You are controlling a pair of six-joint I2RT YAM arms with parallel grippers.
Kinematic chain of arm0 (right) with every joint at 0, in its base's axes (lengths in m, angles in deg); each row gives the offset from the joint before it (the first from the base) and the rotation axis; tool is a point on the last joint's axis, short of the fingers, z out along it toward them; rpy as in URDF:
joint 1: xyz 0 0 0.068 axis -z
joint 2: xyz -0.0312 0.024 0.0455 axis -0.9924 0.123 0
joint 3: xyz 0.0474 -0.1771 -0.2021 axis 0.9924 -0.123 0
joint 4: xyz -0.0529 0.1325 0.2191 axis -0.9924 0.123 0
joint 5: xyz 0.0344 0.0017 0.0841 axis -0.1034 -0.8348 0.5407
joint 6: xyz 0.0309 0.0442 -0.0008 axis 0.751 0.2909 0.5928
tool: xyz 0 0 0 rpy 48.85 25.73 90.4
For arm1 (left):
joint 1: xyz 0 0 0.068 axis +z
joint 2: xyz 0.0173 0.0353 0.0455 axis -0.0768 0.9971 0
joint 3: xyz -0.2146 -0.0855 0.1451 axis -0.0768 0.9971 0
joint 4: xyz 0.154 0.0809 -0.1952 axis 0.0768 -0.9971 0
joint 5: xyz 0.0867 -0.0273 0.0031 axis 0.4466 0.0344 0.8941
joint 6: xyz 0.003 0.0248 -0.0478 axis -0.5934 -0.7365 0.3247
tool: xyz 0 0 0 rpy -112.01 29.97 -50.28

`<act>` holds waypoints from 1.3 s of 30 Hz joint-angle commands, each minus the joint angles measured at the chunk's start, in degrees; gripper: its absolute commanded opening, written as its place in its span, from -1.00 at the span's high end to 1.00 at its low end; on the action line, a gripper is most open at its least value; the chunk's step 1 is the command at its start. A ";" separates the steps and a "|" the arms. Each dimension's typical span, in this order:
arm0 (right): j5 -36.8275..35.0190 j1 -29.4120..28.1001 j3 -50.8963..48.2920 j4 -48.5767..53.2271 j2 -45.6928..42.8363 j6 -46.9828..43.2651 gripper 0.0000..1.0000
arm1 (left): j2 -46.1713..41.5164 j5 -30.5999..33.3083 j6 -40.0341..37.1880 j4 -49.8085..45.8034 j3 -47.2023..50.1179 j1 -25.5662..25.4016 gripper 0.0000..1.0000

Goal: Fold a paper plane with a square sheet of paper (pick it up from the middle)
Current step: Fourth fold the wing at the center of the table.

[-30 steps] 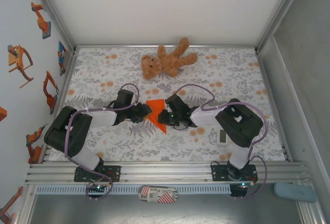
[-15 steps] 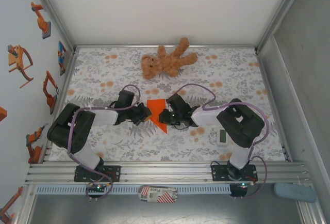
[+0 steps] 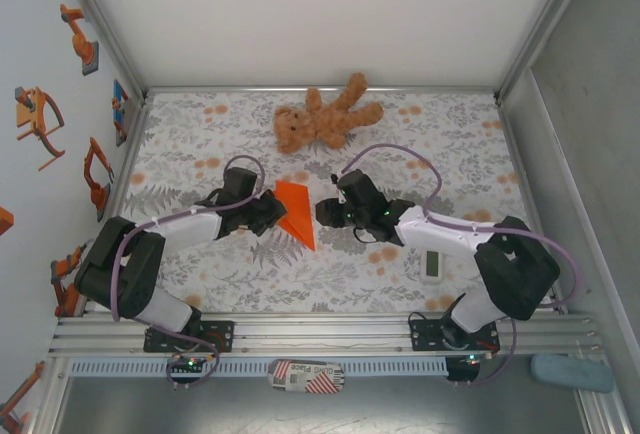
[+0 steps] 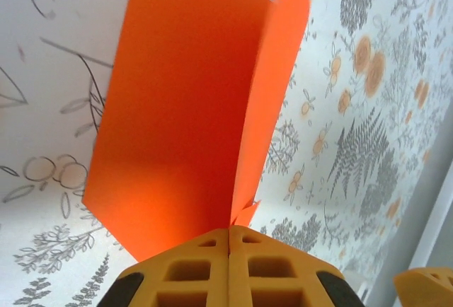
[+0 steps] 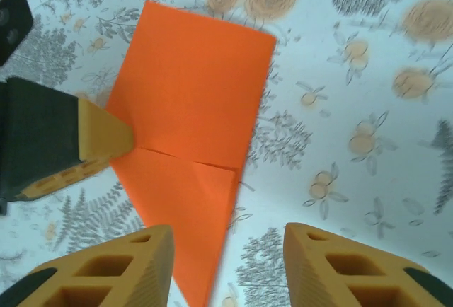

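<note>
We see our left claw (image 3: 269, 215) pinched shut on the edge of the folded orange paper (image 3: 296, 211). Our right claw (image 5: 226, 250) is open near the paper, holding nothing.

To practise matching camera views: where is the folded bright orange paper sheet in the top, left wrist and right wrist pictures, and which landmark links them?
Top external: folded bright orange paper sheet at centre, between left gripper and right gripper.
Left wrist: upper centre, rising from the shut left gripper.
Right wrist: centre-left, above the open right gripper.
Shared landmark: left gripper's yellow fingertips pinching the paper.
</note>
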 commanded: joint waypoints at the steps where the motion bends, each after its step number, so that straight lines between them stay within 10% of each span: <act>1: -5.29 -1.64 -0.61 0.13 -0.51 -5.26 -0.05 | -0.49 5.17 1.05 -6.26 -2.08 0.22 0.88; 12: -7.02 -9.25 5.17 -1.75 8.54 -15.49 0.30 | 2.50 5.91 6.10 -5.59 -4.57 0.10 0.87; 39: -10.63 -11.30 10.77 -3.37 20.09 -19.94 0.31 | 2.95 4.14 6.82 -8.63 -6.43 0.09 0.83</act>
